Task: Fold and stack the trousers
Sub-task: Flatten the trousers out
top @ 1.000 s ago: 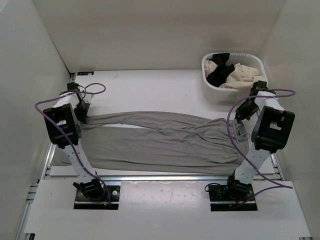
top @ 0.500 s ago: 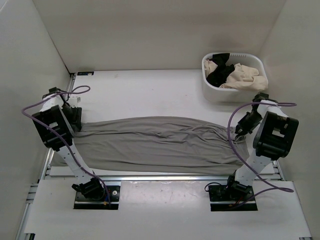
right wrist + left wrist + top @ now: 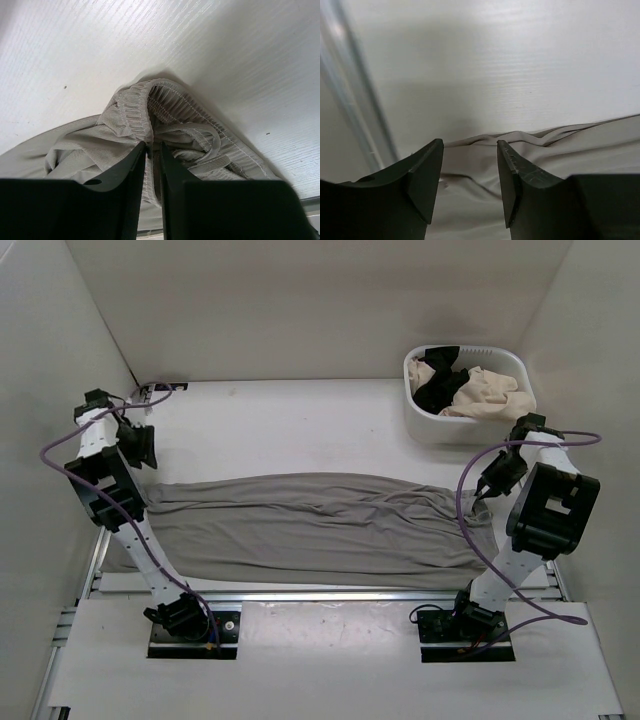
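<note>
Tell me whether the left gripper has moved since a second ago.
Yes. The left gripper has let go of the trousers' leg end and drawn back toward the table's far-left corner, farther from the white basket.

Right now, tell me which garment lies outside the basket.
The grey trousers, spread flat across the table; the black garment and the cream garment are bunched inside the white basket.

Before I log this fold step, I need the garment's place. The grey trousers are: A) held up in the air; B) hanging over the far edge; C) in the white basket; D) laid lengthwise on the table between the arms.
D: the trousers lie flat on the table, spread across its width, well apart from the white basket.
</note>
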Available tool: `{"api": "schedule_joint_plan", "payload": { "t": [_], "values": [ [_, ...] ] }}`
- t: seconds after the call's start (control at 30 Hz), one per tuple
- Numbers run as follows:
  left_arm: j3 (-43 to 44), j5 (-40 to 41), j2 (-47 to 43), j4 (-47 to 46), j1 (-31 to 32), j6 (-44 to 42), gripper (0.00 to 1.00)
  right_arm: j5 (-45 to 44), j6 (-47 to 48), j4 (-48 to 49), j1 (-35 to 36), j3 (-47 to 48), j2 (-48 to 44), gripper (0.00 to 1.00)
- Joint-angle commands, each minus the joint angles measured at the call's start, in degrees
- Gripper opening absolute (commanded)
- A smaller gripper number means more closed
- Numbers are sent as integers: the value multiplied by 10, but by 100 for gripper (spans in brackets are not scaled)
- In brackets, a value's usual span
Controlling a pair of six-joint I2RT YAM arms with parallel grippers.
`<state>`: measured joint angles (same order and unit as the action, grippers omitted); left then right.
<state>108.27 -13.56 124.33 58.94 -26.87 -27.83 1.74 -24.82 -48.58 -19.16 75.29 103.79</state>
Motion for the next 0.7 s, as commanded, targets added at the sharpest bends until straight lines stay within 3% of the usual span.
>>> {"api": "schedule_joint_plan", "payload": {
  "t": [0.0, 0.2, 0.4, 0.47, 0.57, 0.67],
  "values": [
    [-16, 6, 29, 62, 28, -29, 59, 5, 11, -6, -1, 7, 6, 22],
    [-96, 139, 18, 10, 57, -19, 62, 11, 6, 0, -1, -8, 6, 23],
    [-97, 189, 23, -27, 57, -3, 66, 16, 6, 5, -1, -8, 6, 23],
    [-97, 189, 29, -27, 57, -3, 57, 21, 6, 10, -1, -8, 6, 22],
    [-118, 165, 29, -20, 57, -9, 16, 21, 6, 10, -1, 3, 12, 18],
    [-80, 117, 29, -5, 57, -14, 14, 38, -1, 22, -1, 37, 24, 5]
  ]
}}
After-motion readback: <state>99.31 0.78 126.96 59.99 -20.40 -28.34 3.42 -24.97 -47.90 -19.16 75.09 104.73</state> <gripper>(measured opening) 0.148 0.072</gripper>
